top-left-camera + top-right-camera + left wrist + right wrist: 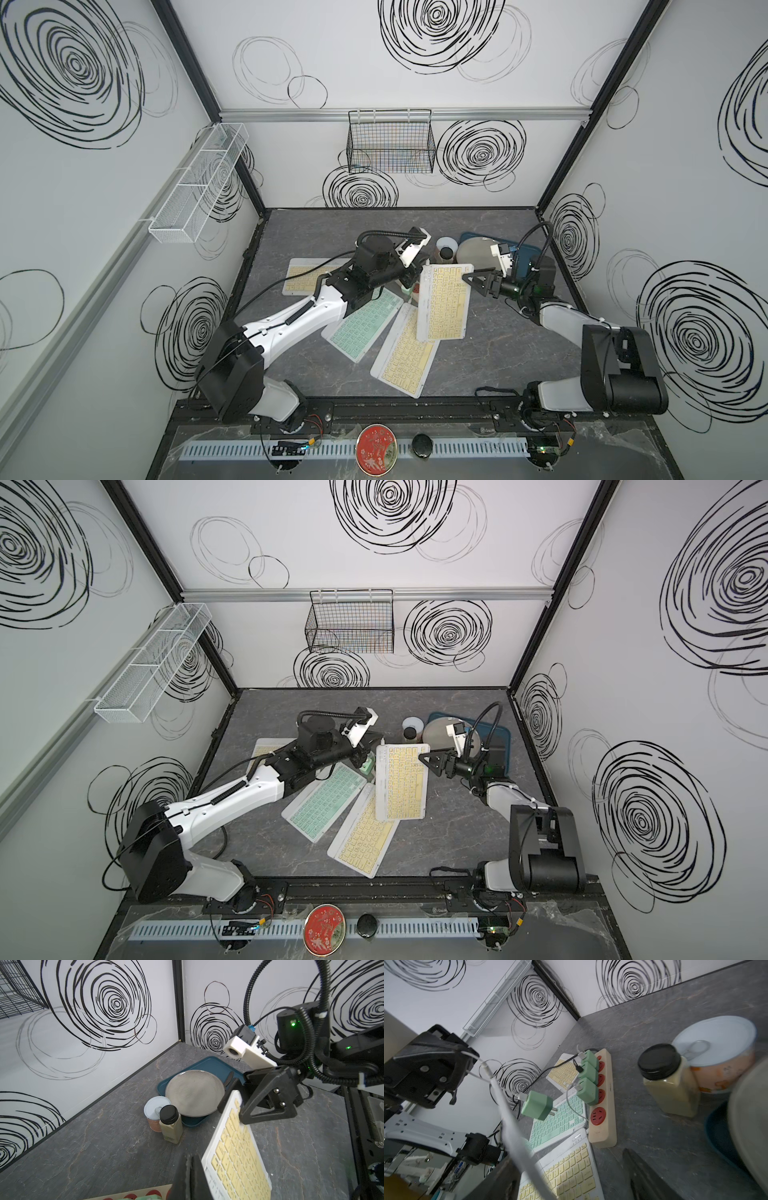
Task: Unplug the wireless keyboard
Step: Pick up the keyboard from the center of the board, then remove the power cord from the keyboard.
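A white wireless keyboard [442, 305] with yellow keys is tilted up off the table, its low end lying on another keyboard. My right gripper [467, 279] is open and straddles its upper corner, one finger [268, 1103] in front of the keys and the other behind. My left gripper [467, 1061] is shut on the thin white cable [477, 1058]. The cable's plug [487, 1070] meets the keyboard's end edge; I cannot tell whether it is seated. A green charger [537, 1105] hangs in the air with bare prongs, off the beige power strip [604, 1132].
Three green chargers [588, 1076] sit in the strip. A mint keyboard [365, 324] and two more yellow-keyed ones [405, 357] [301, 276] lie around it. Behind stand a can [156, 1109], a spice bottle [170, 1124] and a grey plate [195, 1093] on a blue tray [216, 1064].
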Motion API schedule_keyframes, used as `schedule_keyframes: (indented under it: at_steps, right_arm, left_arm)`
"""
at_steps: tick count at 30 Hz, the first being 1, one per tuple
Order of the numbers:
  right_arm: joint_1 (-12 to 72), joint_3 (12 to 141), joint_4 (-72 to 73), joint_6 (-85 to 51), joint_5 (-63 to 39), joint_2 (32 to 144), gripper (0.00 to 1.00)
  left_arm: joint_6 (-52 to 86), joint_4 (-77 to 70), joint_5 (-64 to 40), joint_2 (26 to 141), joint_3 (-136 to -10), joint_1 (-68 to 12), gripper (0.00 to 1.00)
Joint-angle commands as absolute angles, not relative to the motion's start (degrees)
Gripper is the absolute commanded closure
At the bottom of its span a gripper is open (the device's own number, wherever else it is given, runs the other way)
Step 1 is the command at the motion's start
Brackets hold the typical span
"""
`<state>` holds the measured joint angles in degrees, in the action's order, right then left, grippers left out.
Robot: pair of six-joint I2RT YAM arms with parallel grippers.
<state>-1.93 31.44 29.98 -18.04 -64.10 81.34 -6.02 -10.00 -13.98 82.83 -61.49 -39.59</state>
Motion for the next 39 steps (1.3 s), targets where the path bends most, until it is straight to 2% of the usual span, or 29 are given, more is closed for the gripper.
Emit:
schedule_keyframes:
  at_steps: [1,9,12,13,16,18,19,23,27,32,35,39]
  right_arm:
    - [-2.2,29.7,36.2,-21.8,-63.1,83.2,0.19]
    - [6.0,27.5,42.0,-20.6,-67.4,78.1,0.20]
    - [8.0,27.1,42.4,-19.9,-67.8,76.3,0.24]
    - [8.2,26.9,43.0,-20.1,-68.1,76.0,0.29]
    - [8.5,26.4,44.5,-21.0,-68.3,75.6,0.63]
    - [8.9,26.3,44.7,-21.1,-68.5,75.2,0.79]
    - [9.0,26.2,44.4,-20.9,-68.4,74.8,0.85]
    - [9.3,26.5,40.7,-18.7,-68.3,72.0,0.98]
    - [10.8,27.4,33.6,-15.2,-67.7,67.3,1.00]
    - [15.7,30.2,19.8,-7.3,-62.4,62.6,1.00]
    - [18.7,31.2,13.2,-3.2,-58.1,62.1,1.00]
    - [18.9,31.7,9.9,-1.3,-59.2,63.3,1.00]
  left_arm:
    - [-7.7,-14.8,-15.3,80.6,-61.5,-39.5,1.00]
    - [-7.7,-14.9,-14.9,81.3,-61.9,-39.5,1.00]
    - [-7.7,-14.9,-14.9,81.4,-62.0,-39.5,1.00]
    - [-7.7,-14.8,-14.8,81.3,-62.0,-39.5,1.00]
    - [-8.0,-14.6,-14.7,81.3,-62.0,-39.5,1.00]
    - [-8.3,-14.4,-14.7,81.3,-62.1,-39.4,1.00]
    - [-8.4,-14.2,-14.7,81.2,-62.3,-39.3,1.00]
    - [-8.8,-13.0,-15.0,81.5,-63.4,-38.9,1.00]
    - [-8.8,-11.6,-16.0,81.3,-65.1,-37.7,1.00]
    - [-8.4,-10.5,-16.7,80.4,-67.6,-36.7,1.00]
    - [-8.1,-9.4,-15.6,79.9,-69.8,-36.2,1.00]
    - [-8.2,-9.8,-13.2,78.6,-71.0,-35.9,1.00]
